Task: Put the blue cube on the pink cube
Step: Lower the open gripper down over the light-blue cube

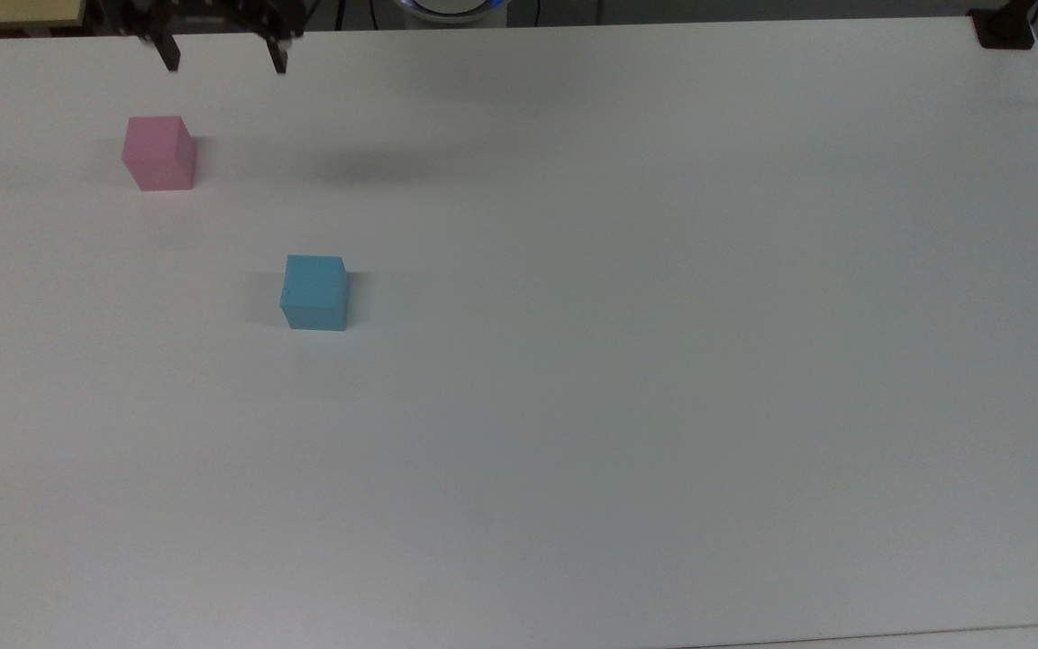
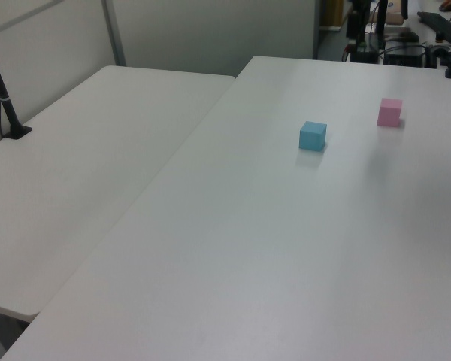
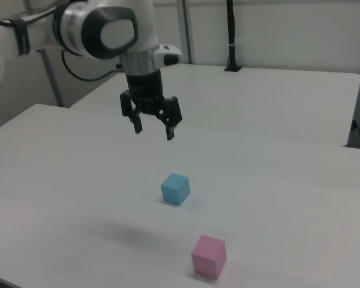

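The blue cube rests alone on the white table, left of centre in the top view. The pink cube sits apart from it, up and to the left in the top view. My gripper hangs open and empty high above the table; in the right view it is above and slightly left of the blue cube. Its two dark fingertips show at the top view's upper edge, beyond the pink cube.
The white table stretches wide to the top view's right. A second white table adjoins it in the left view, with a black post clamped at its edge. A black clamp sits at the top view's upper right corner.
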